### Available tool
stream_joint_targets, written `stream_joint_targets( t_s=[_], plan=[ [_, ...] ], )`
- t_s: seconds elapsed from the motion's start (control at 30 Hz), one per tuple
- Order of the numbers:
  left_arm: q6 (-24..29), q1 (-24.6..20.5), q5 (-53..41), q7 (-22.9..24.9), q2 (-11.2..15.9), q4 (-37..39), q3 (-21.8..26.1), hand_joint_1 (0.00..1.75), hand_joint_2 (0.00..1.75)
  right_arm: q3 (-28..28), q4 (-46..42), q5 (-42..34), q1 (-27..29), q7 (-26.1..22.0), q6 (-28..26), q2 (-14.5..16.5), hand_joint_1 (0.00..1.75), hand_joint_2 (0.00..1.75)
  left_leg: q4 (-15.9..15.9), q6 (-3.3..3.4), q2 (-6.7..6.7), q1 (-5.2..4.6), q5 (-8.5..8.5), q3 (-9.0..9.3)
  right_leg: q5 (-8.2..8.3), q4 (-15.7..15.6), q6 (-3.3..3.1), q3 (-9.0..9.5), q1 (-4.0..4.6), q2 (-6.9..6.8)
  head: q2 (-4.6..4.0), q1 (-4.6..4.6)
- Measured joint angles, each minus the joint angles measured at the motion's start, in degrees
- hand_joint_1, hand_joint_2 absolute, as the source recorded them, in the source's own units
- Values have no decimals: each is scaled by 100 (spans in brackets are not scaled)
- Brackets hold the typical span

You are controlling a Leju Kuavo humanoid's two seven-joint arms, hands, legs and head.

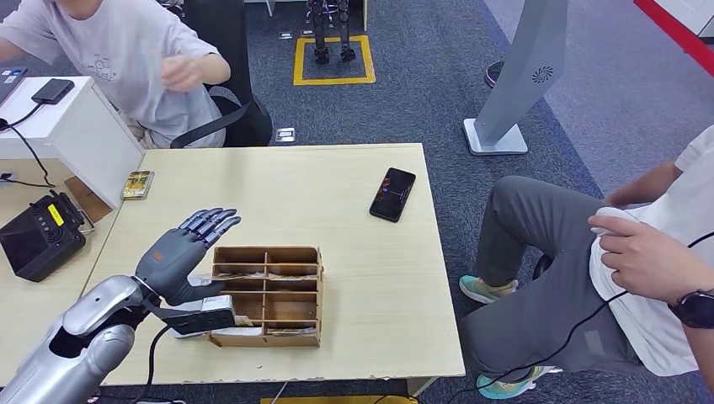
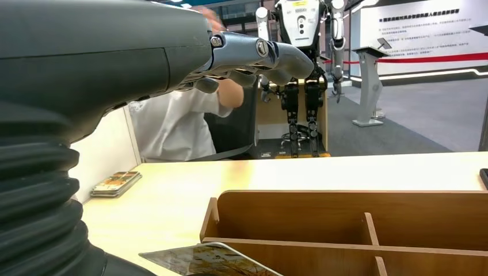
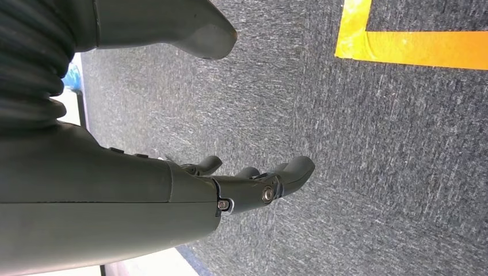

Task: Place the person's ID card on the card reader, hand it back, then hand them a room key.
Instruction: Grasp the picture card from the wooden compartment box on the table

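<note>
Wooden tray [image 1: 307, 252] holds cards near the left hand [image 1: 181, 252], which hovers empty, fingers spread, seemingly awaiting an ID; right hand [image 3: 253, 184] hangs loosely open

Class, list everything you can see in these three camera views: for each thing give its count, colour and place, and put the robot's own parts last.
Light wooden table: one, pale wood, centre.
Brown wooden divided tray: one, brown, near table edge, cards in compartments.
Black phone-like device: one, black, far right of table.
Small stack of patterned cards: one, yellowish, far left table corner.
White box: one, white, left side desk.
Black handheld controller: one, black with yellow label, left desk.
Grey floor stand: one, grey, carpet beyond table.
Seated people: two, far left, right.
Left hand: one, dark grey, raised beside tray, fingers spread.
Right hand: one, dark grey, hanging over carpet, holding nothing.
</note>
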Motion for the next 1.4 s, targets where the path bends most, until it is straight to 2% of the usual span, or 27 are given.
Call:
stream_joint_targets(
  t_s=[0.47, 0.6, 0.63, 0.83, 1.4],
  plan=[
    [-26, 1, 9, -30, -32, 3, 8, 0, 175, 0, 0, 0, 0, 0, 0, 0, 0, 175, 0, 0, 0, 0, 0, 0, 0, 0, 0, 0, 0, 0, 0, 0],
    [-212, 4, 224, -176, -30, 3, 8, 170, 175, -2, 0, 0, 0, -1, -3, 0, 0, 175, 0, 0, 0, 0, 0, 0, 0, 0, 0, 1, 0, 0, 0, 0],
    [-307, 5, 343, -235, -23, 3, 8, 175, 175, -2, 0, 0, 0, -2, -5, 0, 0, 175, 0, 0, 0, 0, 0, 0, 0, 0, 0, 1, 0, 0, 0, 0],
    [-640, 11, 761, -438, 103, 3, 8, 175, 175, -1, 0, 0, -2, -11, -11, -2, 0, 175, 0, 0, 0, 1, 0, 0, 0, 1, 0, 1, 1, 0, 0, 0],
    [-669, 45, 805, -487, 262, 1, 5, 175, 175, -4, 0, 0, -8, -101, -46, -9, 0, 175, 0, 0, -1, 0, 0, 0, 0, 1, 0, 1, 0, 0, 0, -1]
  ],
)
